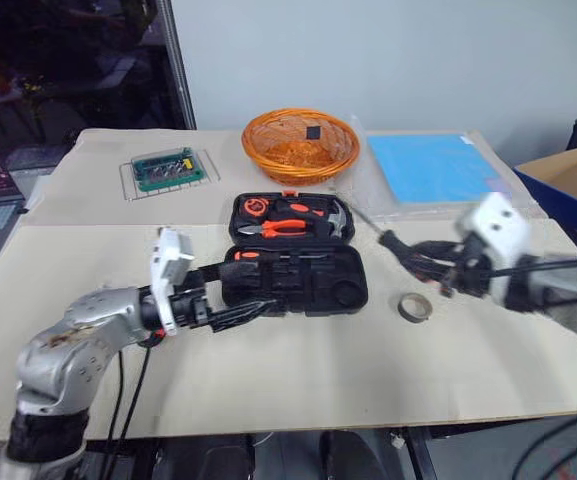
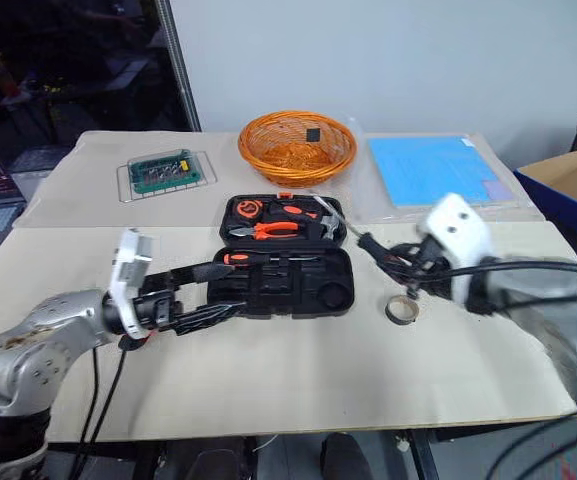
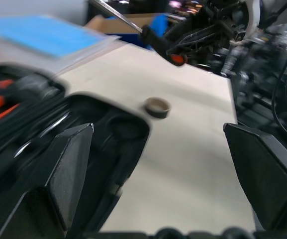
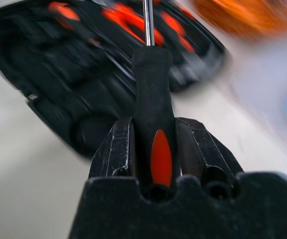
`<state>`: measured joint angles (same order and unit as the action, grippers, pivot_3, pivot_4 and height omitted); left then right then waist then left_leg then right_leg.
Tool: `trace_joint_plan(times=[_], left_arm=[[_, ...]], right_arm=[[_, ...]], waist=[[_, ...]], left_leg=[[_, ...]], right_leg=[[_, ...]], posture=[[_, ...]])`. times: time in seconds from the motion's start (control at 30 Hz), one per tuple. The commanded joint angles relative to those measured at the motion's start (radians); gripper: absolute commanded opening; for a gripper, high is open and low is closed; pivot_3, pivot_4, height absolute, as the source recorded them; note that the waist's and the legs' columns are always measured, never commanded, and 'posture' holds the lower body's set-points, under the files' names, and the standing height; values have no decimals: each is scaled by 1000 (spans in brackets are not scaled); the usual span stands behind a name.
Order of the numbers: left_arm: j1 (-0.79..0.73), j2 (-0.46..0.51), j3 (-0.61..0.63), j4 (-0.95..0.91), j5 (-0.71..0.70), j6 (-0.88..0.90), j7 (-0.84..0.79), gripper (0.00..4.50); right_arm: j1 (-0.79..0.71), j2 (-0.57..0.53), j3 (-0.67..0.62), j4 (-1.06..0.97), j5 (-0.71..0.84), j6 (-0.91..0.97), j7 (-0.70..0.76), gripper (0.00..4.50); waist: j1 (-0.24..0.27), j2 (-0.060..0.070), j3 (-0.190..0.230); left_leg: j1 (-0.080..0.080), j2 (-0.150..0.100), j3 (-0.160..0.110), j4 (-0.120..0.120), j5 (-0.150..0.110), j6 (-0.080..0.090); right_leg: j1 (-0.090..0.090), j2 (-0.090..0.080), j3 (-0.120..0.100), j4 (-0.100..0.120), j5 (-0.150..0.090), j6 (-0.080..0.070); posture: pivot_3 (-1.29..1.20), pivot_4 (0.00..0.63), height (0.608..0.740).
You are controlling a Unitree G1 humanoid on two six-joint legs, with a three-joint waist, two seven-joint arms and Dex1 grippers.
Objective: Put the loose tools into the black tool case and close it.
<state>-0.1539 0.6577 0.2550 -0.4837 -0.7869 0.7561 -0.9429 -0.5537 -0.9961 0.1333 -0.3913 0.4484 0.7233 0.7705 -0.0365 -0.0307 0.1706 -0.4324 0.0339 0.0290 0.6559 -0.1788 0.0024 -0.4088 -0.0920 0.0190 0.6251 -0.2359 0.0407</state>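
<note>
Right gripper (image 4: pixel 153 144) clamped on a black-and-orange screwdriver (image 4: pixel 152 84), held above the desk (image 1: pixel 298 390) off the right end of the open tool case (image 1: pixel 296 255). Left gripper (image 3: pixel 163 174), fingers wide apart, at the case's front-left corner. Tape roll (image 1: pixel 414 307) lies right of the case

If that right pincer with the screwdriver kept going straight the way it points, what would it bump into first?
Probably the open black moulded-plastic tool case. The right pincer grips a black-and-orange-handled screwdriver whose metal shaft aims at the case's tool-filled half, so the tip would likely arrive first, though depth is hard to judge.
</note>
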Motion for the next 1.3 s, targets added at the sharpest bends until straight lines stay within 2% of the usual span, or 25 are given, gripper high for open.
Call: trace_joint_plan(times=[0.03, 0.2, 0.4, 0.53, 0.73, 0.8, 0.87, 0.9, 0.97, 1.0, 1.1, 1.2, 1.3], left_arm=[[111, 74, 118, -60, -20, -40, -45, 4500], [185, 102, 155, -74, -17, -73, -42, 4500], [174, 93, 131, -104, -28, -70, 13, 4500], [165, 91, 118, -113, -36, -70, 37, 4500], [124, 97, 88, -96, -32, -75, 57, 4500], [114, 98, 81, -92, -32, -76, 61, 4500], [104, 101, 75, -85, -32, -78, 61, 4500], [101, 102, 72, -83, -31, -78, 61, 4500], [98, 103, 70, -80, -31, -79, 60, 4500], [94, 103, 69, -76, -30, -80, 59, 4500], [89, 104, 63, -66, -26, -84, 56, 4500], [84, 98, 53, -50, -18, -92, 55, 4500], [80, 93, 42, -40, -12, -100, 55, 4500]], right_arm=[[-158, 65, 246, 266, -254, -283, 201, 874], [-312, 184, 374, 567, -428, -451, 288, 874], [-387, 284, 408, 795, -546, -566, 324, 874], [-396, 321, 407, 850, -561, -623, 394, 874], [-406, 391, 375, 911, -566, -602, 420, 873], [-409, 416, 353, 950, -575, -618, 397, 1881], [-412, 435, 331, 984, -574, -635, 385, 2464], [-412, 442, 319, 994, -572, -640, 383, 2464], [-407, 442, 293, 983, -571, -671, 379, 3142], [-407, 444, 272, 968, -565, -676, 366, 3273], [-396, 424, 230, 891, -529, -669, 407, 3273], [-370, 408, 158, 744, -439, -528, 450, 3273], [-348, 406, 133, 686, -416, -445, 441, 3273]], waist=[[7, -1, 0], [28, -1, 1], [24, -3, 0], [19, -4, -1], [17, -4, -1], [12, -5, -1], [8, -4, -1], [7, -5, -1], [3, -5, -1], [1, -4, -1], [-1, -4, -1], [-1, -4, -1], [2, -4, -1]], left_leg=[[-2, -1, 0, -2, 0, 0], [-13, -2, 1, -4, 1, 0], [-9, -1, 1, -4, 1, -1], [-4, 1, 2, -4, 2, -3], [6, 1, 2, -6, 3, -3], [11, 2, 2, -7, 3, -3], [12, 2, 2, -9, 3, -3], [12, 2, 2, -9, 3, -3], [12, 2, 2, -10, 3, -3], [12, 2, 2, -11, 3, -3], [11, 2, 2, -12, 3, -3], [8, 1, 2, -13, 3, -3], [4, 1, 2, -13, 3, -3]], right_leg=[[-3, 0, 0, 0, 0, 0], [-15, 0, 2, 3, 7, 0], [-12, 1, 1, 3, 8, -1], [-9, 2, 0, 5, 10, -4], [-1, 2, 0, 6, 7, -9], [4, 2, 0, 5, 6, -10], [4, 3, 0, 5, 5, -10], [4, 2, 1, 5, 6, -10], [4, 3, 1, 5, 6, -9], [4, 3, 1, 5, 7, -8], [3, 3, 1, 5, 7, -6], [0, 3, 1, 5, 6, -6], [-4, 3, 1, 6, 6, -6]], posture=[[0, 150, 740], [0, 150, 740], [0, 150, 740], [0, 150, 740], [0, 150, 740], [0, 150, 740], [0, 150, 740], [0, 150, 740], [0, 150, 740], [0, 150, 740], [0, 150, 740], [0, 150, 740], [0, 150, 740]])
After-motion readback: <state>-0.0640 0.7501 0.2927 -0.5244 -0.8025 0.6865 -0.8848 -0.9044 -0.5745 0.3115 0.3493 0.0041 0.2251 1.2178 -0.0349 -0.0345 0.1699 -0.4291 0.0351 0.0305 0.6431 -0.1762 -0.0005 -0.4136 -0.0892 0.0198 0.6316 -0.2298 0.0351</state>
